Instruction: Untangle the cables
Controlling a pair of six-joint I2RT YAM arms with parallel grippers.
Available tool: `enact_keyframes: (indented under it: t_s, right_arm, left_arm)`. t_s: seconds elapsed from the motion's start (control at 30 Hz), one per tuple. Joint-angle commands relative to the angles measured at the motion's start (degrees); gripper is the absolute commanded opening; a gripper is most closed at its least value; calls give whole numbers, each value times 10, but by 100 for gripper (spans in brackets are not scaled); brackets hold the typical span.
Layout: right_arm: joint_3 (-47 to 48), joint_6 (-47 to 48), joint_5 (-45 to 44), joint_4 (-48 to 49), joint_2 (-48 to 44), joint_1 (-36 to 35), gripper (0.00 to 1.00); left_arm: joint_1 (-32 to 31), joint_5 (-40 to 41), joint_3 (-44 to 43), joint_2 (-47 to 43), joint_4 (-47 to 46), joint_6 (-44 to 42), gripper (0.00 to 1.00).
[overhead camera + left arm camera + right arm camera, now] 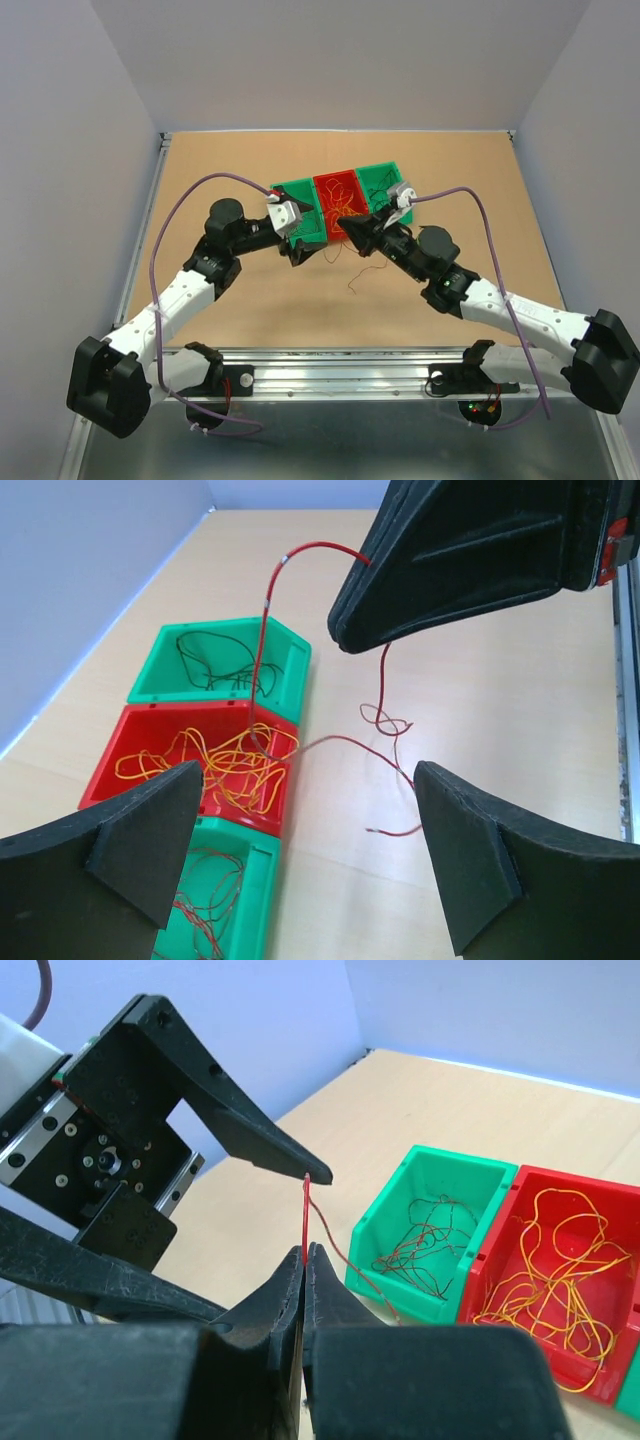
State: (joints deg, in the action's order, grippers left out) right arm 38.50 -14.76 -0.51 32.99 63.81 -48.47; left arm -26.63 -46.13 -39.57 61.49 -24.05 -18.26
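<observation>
While the right pincer [304, 1260] stands fully closed on a single red wire [305, 1205], nipping it at the very fingertips, the left pincer [305, 800] gapes wide and holds nothing. In the left wrist view the wire's loose end shows low between its pads.

From the grip the wire arcs toward the red bin [150, 718], then trails over the table [500, 730], with a small loose knot [385, 720] mid-frame. Orange-yellow wires [215, 765] lie in the red bin, dark wires [215, 660] in the upper green bin [295, 660], and red strands [205, 900] in the lower green bin [255, 880].

The step appears to be freeing this one strand. Next, I judge, the left pincer must close on it near the knot so the two can draw it apart.

Seen from above, the left arm [190, 290] and right arm [520, 315] reach forward and inward, wrists meeting at the bins' near edge, centre frame.
</observation>
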Motion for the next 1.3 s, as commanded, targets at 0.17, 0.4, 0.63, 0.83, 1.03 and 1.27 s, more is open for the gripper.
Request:
enact_keyframes:
  t_s: [0.17, 0.4, 0.63, 0.83, 1.03, 1.27]
  right_arm:
    - [-36, 49, 89, 13, -18, -5, 1]
    - [-46, 56, 110, 22, -39, -6, 1]
    - [-21, 47, 109, 47, 9, -6, 1]
    - [-25, 4, 67, 121, 47, -6, 1]
    - [-54, -47, 29, 224, 61, -7, 1]
    - [-75, -85, -37, 285, 72, -7, 0]
  left_arm:
    - [-3, -34, 6, -1, -28, -23, 99]
    - [-8, -83, -10, 27, -5, -42, 99]
    - [-38, -67, -23, 49, 21, -63, 99]
    - [-51, -20, -21, 49, 9, -50, 99]
    - [-52, 9, -21, 56, -7, -33, 98]
    - [-52, 44, -22, 65, -32, -6, 96]
